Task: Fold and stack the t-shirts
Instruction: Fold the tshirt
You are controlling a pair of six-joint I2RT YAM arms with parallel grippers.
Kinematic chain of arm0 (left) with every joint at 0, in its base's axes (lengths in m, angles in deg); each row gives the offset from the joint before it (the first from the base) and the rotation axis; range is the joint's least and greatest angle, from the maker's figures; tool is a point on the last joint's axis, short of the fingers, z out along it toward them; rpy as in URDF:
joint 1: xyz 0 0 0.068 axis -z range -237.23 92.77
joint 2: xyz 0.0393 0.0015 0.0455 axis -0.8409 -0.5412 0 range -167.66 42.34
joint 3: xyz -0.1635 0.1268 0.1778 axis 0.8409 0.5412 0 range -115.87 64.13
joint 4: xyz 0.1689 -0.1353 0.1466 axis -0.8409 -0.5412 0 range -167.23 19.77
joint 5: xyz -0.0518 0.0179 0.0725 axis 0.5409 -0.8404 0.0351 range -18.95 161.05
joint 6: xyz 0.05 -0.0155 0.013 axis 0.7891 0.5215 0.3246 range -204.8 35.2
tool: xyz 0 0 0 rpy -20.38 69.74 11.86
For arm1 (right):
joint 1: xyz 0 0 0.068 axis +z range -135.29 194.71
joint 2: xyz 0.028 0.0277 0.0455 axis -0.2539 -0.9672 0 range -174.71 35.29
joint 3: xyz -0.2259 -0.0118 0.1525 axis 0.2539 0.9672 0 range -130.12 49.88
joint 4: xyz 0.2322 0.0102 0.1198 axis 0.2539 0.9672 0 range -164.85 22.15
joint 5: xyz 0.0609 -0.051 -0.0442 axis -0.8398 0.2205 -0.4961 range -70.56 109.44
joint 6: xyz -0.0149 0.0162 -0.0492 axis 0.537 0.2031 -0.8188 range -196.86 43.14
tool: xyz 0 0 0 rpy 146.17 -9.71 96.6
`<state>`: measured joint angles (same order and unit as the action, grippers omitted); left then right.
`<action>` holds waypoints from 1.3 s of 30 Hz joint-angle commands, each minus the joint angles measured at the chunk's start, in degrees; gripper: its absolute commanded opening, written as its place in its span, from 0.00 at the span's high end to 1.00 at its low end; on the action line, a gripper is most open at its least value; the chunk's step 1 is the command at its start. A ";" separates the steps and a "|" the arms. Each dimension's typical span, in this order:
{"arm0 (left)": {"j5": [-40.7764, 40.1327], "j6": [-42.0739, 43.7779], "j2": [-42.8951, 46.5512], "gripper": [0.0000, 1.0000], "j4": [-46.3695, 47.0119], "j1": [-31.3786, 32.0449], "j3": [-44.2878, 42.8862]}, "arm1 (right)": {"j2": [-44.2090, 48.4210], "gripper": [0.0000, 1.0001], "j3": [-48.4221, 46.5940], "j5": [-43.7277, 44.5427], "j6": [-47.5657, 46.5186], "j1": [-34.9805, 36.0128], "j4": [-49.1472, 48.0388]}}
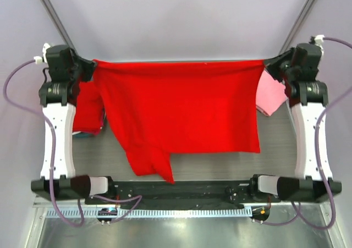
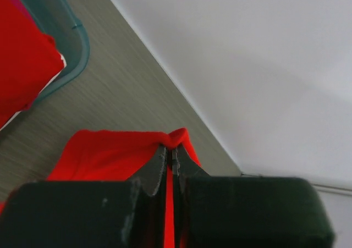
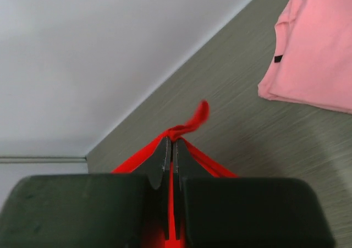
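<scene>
A bright red t-shirt (image 1: 181, 110) hangs stretched between both grippers above the table, its top edge taut, a sleeve drooping at the lower left. My left gripper (image 1: 92, 68) is shut on its top left corner (image 2: 179, 138). My right gripper (image 1: 268, 65) is shut on its top right corner (image 3: 184, 130). A folded light pink t-shirt (image 1: 269, 94) lies at the right (image 3: 316, 50). More red cloth (image 1: 88, 113) lies in the teal basin at the left (image 2: 22, 66).
The teal basin (image 2: 77, 44) stands at the table's left side under the left arm. The grey table (image 1: 275, 160) ends at a pale back wall (image 1: 176, 22). Both arm bases sit along the near edge.
</scene>
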<state>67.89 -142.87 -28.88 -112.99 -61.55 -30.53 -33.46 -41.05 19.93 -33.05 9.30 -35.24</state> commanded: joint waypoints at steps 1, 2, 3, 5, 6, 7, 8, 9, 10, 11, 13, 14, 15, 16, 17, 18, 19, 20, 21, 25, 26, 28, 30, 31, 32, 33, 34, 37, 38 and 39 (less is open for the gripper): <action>0.08 0.49 -4.77 1.00 5.85 -0.96 -14.36 | -6.27 0.99 -11.67 -2.59 0.66 -0.57 -4.11; 0.17 0.49 -6.72 1.00 5.41 -1.04 -14.42 | -6.31 0.99 -14.50 -3.56 0.66 -0.57 -4.02; 0.00 0.58 -8.22 1.00 4.45 -0.96 -20.42 | -9.27 0.99 -17.06 -4.26 0.75 -0.65 -3.85; 0.52 0.50 -13.03 0.99 3.66 -1.39 -26.61 | -12.01 0.99 -24.07 -5.85 1.18 -0.74 -3.58; 1.04 0.32 -14.46 0.99 3.39 -1.74 -29.07 | -13.15 0.99 -25.94 -6.38 1.54 -0.83 -3.49; 2.09 -0.81 -16.13 0.99 3.56 -2.88 -33.45 | -15.60 0.99 -29.09 -7.69 2.58 -1.18 -3.49; 4.97 -1.35 -17.27 1.00 4.17 -3.50 -34.62 | -16.75 0.99 -30.51 -8.39 2.94 -1.44 -3.49; 6.31 -1.96 -19.72 0.99 5.83 -4.20 -35.77 | -18.25 0.99 -31.83 -9.45 3.21 -1.71 -3.49; 7.19 -2.31 -20.62 0.99 6.89 -5.25 -36.39 | -20.17 0.99 -33.07 -10.59 3.73 -2.14 -3.58; 7.90 -2.40 -21.49 1.00 7.77 -5.61 -36.39 | -21.06 0.99 -33.08 -11.12 3.82 -2.15 -3.67; 9.74 -1.88 -23.61 0.99 9.19 -6.84 -34.91 | -22.56 0.99 -31.16 -12.26 3.82 -2.50 -3.84; 10.79 -1.79 -23.87 0.99 9.62 -7.19 -33.42 | -22.74 0.99 -29.75 -14.01 3.91 -2.67 -4.19; 13.50 -1.79 -23.44 0.99 12.33 -7.72 -31.06 | -22.66 0.99 -27.65 -14.81 3.91 -2.76 -4.89; 14.83 -1.88 -22.74 0.99 14.09 -8.33 -27.46 | -22.22 0.99 -22.06 -15.51 3.74 -2.85 -7.25; 15.89 -2.14 -21.78 0.99 16.11 -8.51 -20.12 | -20.91 0.99 -18.61 -16.39 4.00 -2.94 -8.84; 17.82 -2.23 -19.77 1.00 20.48 -8.60 -15.52 | -20.03 0.99 -15.01 -16.92 4.17 -3.11 -10.51; 17.92 -1.88 -18.79 0.99 21.66 -8.60 -11.82 | -19.15 0.99 -7.92 -17.28 4.18 -3.20 -13.57; 18.01 -0.75 -17.65 1.00 23.06 -8.69 -4.04 | -17.40 0.99 -4.37 -18.15 4.18 -3.55 -14.99; 18.10 -0.30 -16.07 1.00 24.21 -8.78 0.30 | -16.60 0.99 -0.77 -18.42 4.00 -3.73 -16.31; 17.22 -0.82 -5.02 1.00 32.03 -8.87 23.15 | -12.56 0.99 18.81 -20.70 3.83 -4.70 -22.81; 17.05 -0.91 -3.41 1.00 33.61 -8.87 26.76 | -11.59 0.99 21.56 -20.79 3.56 -4.87 -23.44; 17.48 -0.12 0.79 1.00 33.97 -8.78 35.91 | -9.04 0.99 28.84 -20.44 2.33 -5.31 -24.41; 17.66 1.10 3.27 1.00 33.89 -8.87 43.71 | -6.59 0.99 33.00 -20.09 1.02 -5.49 -24.59; 17.66 1.37 4.33 1.00 33.89 -8.87 45.94 | -5.79 0.99 36.67 -19.66 0.66 -5.58 -24.67; 17.23 1.63 6.08 1.00 33.89 -8.87 48.57 | -5.00 0.99 38.45 -19.39 0.31 -5.58 -24.76; 17.05 2.07 6.88 1.00 33.97 -8.87 50.68 | -3.77 0.99 41.86 -19.21 -0.39 -5.58 -24.85; 17.13 2.16 7.49 1.00 34.15 -8.87 54.88 | -3.15 0.99 43.46 -18.78 -0.74 -5.58 -25.02; 17.66 3.30 10.57 1.00 34.77 -8.87 62.10 | -1.05 0.99 49.42 -18.68 -1.54 -5.58 -25.03; 17.75 3.57 11.62 1.00 34.68 -8.87 63.61 | -0.43 0.99 50.93 -18.69 -1.62 -5.58 -24.94; 17.31 3.92 14.15 1.00 34.42 -8.78 65.54 | 0.71 0.99 53.82 -18.51 -1.71 -5.58 -24.59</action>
<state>85.00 -141.29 -18.30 -81.52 -69.88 31.22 -35.06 7.97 0.81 -32.85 4.08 -57.62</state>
